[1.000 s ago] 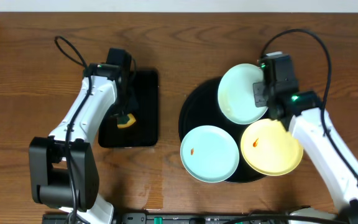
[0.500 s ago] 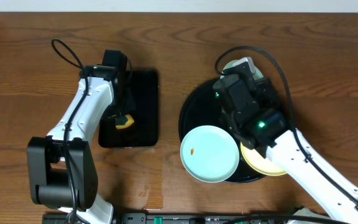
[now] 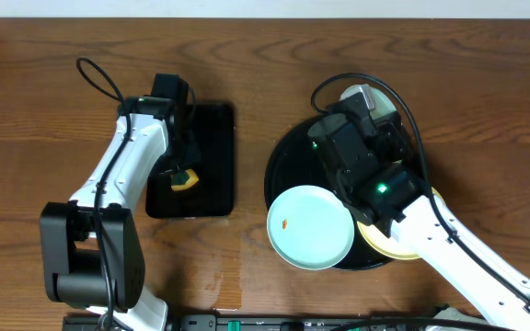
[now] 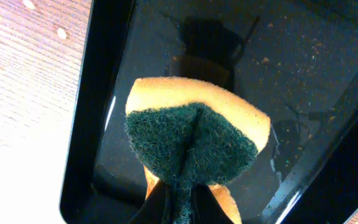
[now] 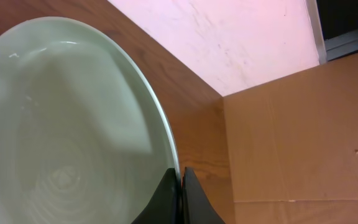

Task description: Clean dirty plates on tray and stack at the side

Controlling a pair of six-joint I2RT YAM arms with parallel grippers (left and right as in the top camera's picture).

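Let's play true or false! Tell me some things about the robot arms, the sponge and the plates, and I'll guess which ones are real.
1. The left gripper squeezes a sponge over the rectangular tray. True.
2. The sponge is pink all over. False: it is yellow with a dark green scrubby side.
3. The right gripper pinches the rim of the pale green plate. True.
4. The blue plate is spotless. False: it has a small orange spot.
5. The yellow plate lies on the bare table, far from the round tray. False: it sits on the round tray, partly hidden.
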